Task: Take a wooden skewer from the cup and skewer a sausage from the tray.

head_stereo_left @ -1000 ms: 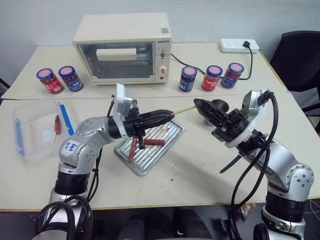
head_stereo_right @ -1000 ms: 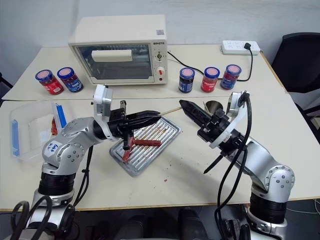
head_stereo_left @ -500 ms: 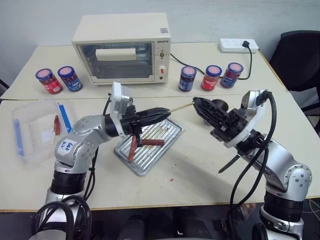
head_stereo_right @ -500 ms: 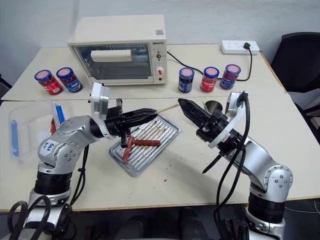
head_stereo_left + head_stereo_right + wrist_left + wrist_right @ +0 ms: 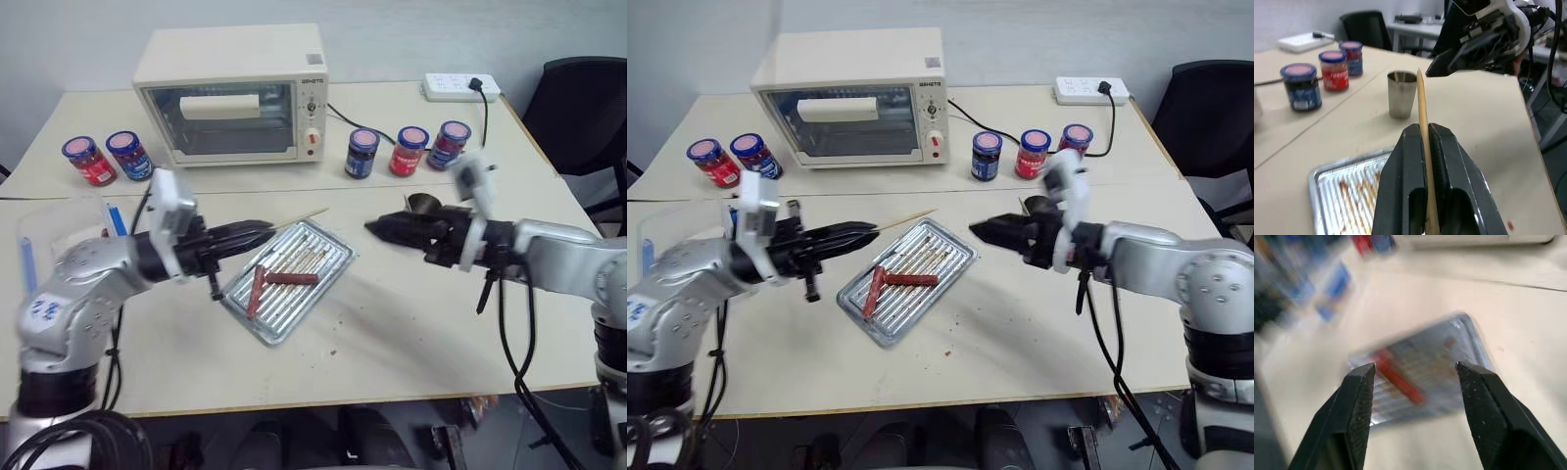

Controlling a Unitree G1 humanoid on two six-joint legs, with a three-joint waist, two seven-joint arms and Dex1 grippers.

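My left gripper (image 5: 263, 231) is shut on the wooden skewer (image 5: 300, 219), a thin pale stick that points right over the tray's far edge. In the left wrist view the skewer (image 5: 1421, 107) rises between the shut fingers (image 5: 1400, 166). The ribbed silver tray (image 5: 286, 310) holds two dark-red sausages (image 5: 291, 278), one lying flat and one angled (image 5: 256, 292). My right gripper (image 5: 378, 227) hovers right of the tray, open and empty, its fingers (image 5: 1360, 396) framing the tray from above. The metal cup (image 5: 1401, 94) stands behind that gripper.
A cream toaster oven (image 5: 230, 93) stands at the back. Two jars (image 5: 81, 160) are on its left and three jars (image 5: 409, 150) on its right. A power strip (image 5: 460, 86) lies far right. A clear plastic container (image 5: 59, 235) sits at the left edge.
My left gripper has carried the skewer left, away from the right gripper. The right gripper has opened, rolled over and dropped a little lower.
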